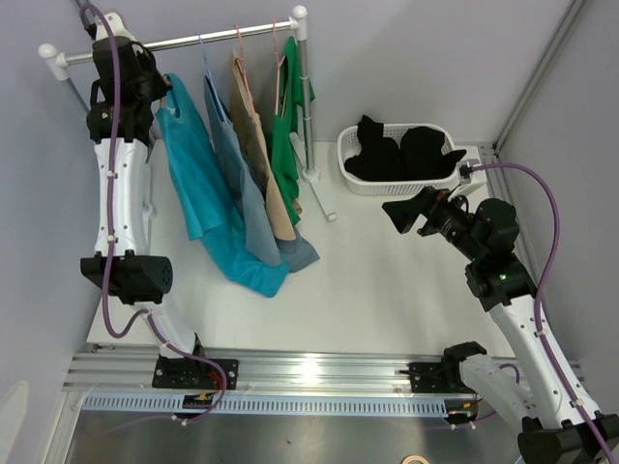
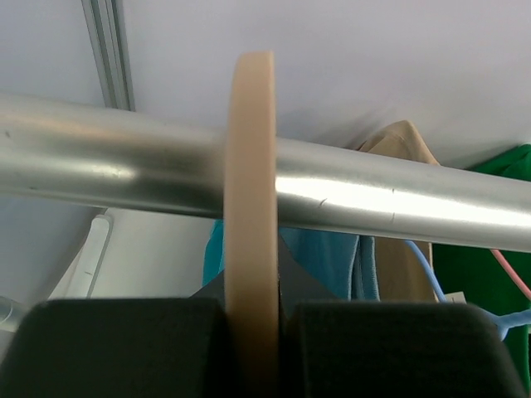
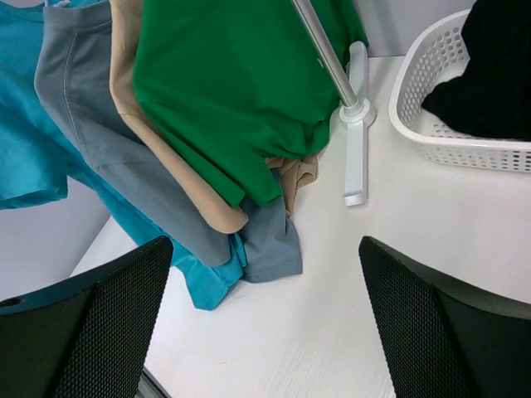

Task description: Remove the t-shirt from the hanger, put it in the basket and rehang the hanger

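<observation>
Left gripper (image 2: pixel 251 348) was clamped on the tan hanger hook (image 2: pixel 250 207), which sat over the rail (image 2: pixel 390 203) directly ahead of its fingers. The teal t-shirt (image 1: pixel 198 184) hung just below and beside this gripper.

Count on the rail: four t-shirts. These were the teal one, then a grey-blue shirt (image 3: pixel 83 83), a tan shirt (image 3: pixel 123 50) and a green shirt (image 3: pixel 232 83) farther along.

Right gripper (image 3: pixel 264 274) had its jaws wide apart and held nothing, with the shirts ahead of it.

One white basket (image 3: pixel 431 124) of black clothing (image 3: pixel 489 75) stood ahead to its right.

A small white tag (image 2: pixel 455 297) was too small to read.
</observation>
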You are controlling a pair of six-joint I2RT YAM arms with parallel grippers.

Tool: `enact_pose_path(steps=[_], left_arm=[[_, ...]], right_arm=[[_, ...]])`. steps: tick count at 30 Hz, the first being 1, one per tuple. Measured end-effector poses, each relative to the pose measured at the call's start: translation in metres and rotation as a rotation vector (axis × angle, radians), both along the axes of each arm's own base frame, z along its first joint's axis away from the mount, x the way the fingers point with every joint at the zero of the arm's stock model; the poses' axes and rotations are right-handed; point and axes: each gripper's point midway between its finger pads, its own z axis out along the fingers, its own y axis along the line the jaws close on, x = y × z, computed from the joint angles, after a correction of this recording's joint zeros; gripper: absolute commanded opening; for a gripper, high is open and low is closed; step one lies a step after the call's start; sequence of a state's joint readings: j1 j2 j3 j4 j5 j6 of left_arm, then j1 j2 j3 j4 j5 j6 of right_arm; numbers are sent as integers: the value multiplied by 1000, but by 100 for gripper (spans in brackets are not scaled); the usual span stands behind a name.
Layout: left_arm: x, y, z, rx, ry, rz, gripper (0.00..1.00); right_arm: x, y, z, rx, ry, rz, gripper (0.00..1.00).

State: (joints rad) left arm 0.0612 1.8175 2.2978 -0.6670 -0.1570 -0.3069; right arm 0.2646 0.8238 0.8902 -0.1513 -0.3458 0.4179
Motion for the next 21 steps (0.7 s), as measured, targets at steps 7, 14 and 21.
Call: enact_pose_path(steps=[7, 14, 21], left_arm=[[-3, -11, 9, 23, -15, -15, 1], [-25, -58, 51, 93, -105, -67, 1], [-82, -77, 95, 174, -187, -4, 1]], right_arm=[[-1, 2, 1, 3, -5, 12, 99], [-3, 5, 0, 9, 3, 31, 100], [1, 14, -13, -22, 31, 95, 100]])
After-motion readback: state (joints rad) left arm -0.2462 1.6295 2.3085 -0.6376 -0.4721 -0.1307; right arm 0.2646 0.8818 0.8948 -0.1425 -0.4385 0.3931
